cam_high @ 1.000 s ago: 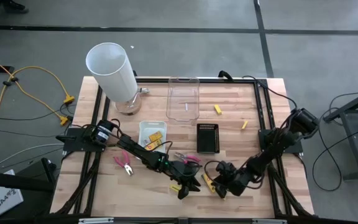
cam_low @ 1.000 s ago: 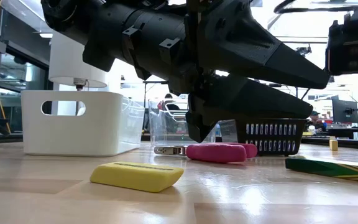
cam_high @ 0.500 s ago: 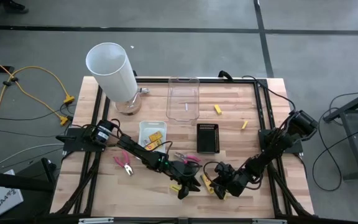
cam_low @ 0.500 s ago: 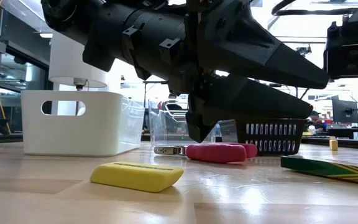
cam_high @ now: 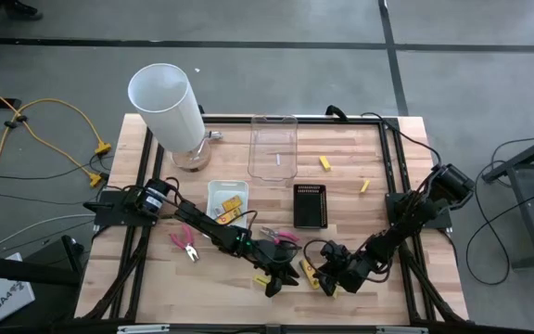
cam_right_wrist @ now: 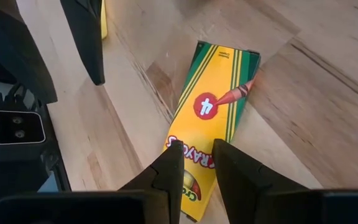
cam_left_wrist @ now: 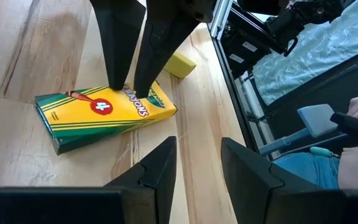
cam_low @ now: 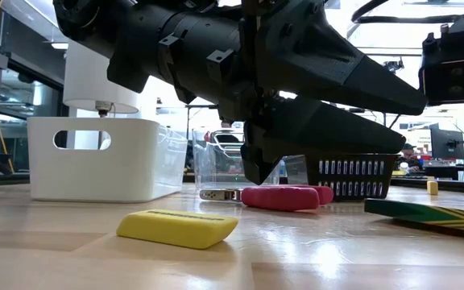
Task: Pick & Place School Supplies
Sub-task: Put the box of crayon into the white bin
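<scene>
currently the pick step: right gripper (cam_right_wrist: pixel 194 163) jaws, slightly parted, are over the crayon pack (cam_right_wrist: pixel 213 127) lying flat at the table's near edge, not clamped. left gripper (cam_left_wrist: pixel 197 163) hovers nearby, parted, empty. next: close, lift.

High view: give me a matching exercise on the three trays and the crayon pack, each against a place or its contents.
Things:
1. white tray
2. clear tray
3. black tray
4. crayon pack

Descriptions:
A. lying flat on the wood near the table's front edge
B. holds flat yellow packs
C. at the table's far side, next to the white cylinder
D. mid-table, with slotted walls

Pairs: 1-B, 2-C, 3-D, 4-A
</scene>
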